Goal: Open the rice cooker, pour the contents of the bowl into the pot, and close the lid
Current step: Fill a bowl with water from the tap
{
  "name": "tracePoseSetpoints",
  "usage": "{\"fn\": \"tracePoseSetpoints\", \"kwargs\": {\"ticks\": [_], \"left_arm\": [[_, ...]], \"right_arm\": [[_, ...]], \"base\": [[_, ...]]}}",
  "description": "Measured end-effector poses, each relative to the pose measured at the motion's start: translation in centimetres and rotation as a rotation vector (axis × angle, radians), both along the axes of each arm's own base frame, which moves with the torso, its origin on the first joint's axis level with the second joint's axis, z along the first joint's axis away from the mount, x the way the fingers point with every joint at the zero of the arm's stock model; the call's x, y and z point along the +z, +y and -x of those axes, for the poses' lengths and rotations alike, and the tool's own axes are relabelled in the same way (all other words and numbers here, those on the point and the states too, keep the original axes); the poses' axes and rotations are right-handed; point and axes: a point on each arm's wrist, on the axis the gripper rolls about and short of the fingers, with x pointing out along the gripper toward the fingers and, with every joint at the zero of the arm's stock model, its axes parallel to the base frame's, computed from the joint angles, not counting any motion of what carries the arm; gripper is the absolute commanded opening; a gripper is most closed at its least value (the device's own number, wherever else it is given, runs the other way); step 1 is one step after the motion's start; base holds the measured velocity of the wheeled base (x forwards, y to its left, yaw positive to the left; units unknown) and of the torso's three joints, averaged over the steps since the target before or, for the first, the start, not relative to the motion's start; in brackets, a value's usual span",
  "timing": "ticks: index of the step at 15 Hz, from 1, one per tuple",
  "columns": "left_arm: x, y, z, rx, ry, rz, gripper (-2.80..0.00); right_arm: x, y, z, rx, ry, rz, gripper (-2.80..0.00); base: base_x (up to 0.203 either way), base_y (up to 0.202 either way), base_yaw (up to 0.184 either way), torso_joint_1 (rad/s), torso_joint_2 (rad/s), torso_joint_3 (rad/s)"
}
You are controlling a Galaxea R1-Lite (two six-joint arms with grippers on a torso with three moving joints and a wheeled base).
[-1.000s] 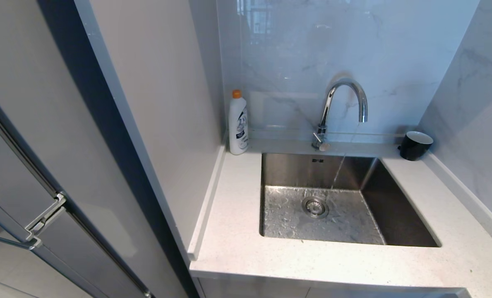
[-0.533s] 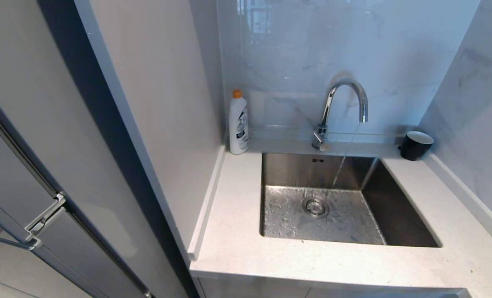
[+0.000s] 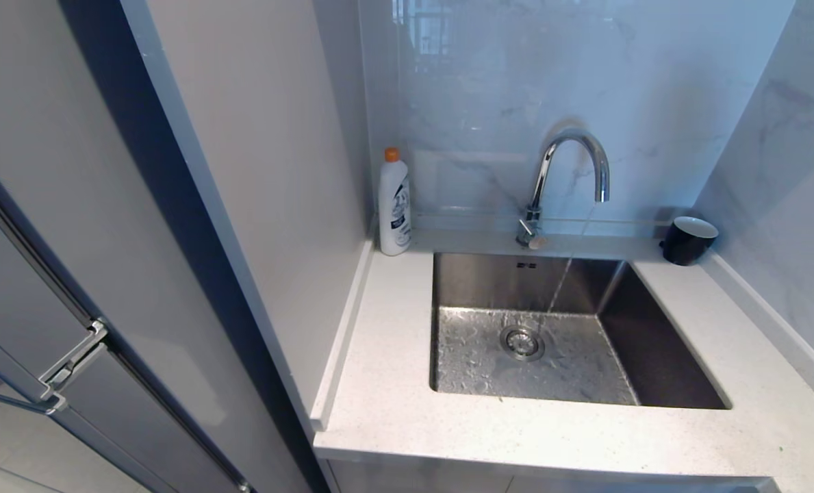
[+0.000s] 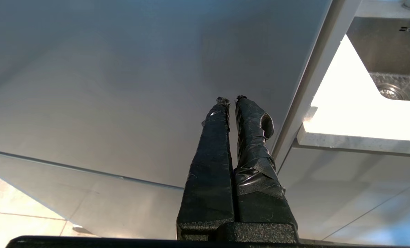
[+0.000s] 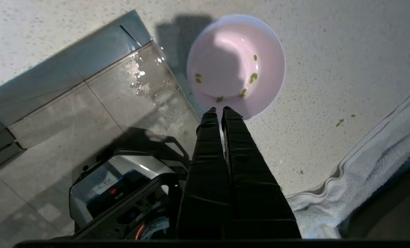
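The bowl (image 5: 236, 62), pink, sits on the speckled white countertop (image 5: 329, 69) close to its edge, in the right wrist view only. The contents (image 5: 253, 76) are a few small green flecks scattered inside it. My right gripper (image 5: 219, 109) is shut, its tips over the bowl's near rim, with nothing seen held. My left gripper (image 4: 231, 100) is shut and parked low beside a grey cabinet panel (image 4: 122, 86). The rice cooker, the pot and the lid are out of view. Neither arm shows in the head view.
A white towel (image 5: 373, 172) lies on the counter next to the bowl, with stray green bits (image 5: 339, 122) nearby. The head view holds a steel sink (image 3: 660, 356), a running faucet (image 3: 571, 147), a white bottle (image 3: 394, 205) and a black cup (image 3: 687, 239).
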Motion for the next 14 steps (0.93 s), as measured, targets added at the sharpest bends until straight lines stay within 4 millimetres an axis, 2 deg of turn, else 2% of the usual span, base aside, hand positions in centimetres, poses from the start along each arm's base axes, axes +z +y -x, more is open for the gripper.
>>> {"fn": "tracePoseSetpoints", "kwargs": {"ticks": [5,9,14], "left_arm": [[0.0,0.0,0.0,0.001,-0.001,0.001,-2.80],[0.0,0.0,0.0,0.002,0.000,0.001,-2.80],[0.0,0.0,0.0,0.001,0.000,0.001,-2.80]], "right_arm": [[-2.8,-4.4,1.1,-0.075,0.007,-0.066,-2.80],[-4.5,-6.7,1.5,-0.142,0.028,-0.156,-2.80],[-6.9,-10.5,2.2,-0.240,0.042,-0.199,-2.80]], "base": [[0.000,0.000,0.000,0.000,0.00,0.000],[0.000,0.000,0.000,0.000,0.00,0.000],[0.000,0.000,0.000,0.000,0.00,0.000]]}}
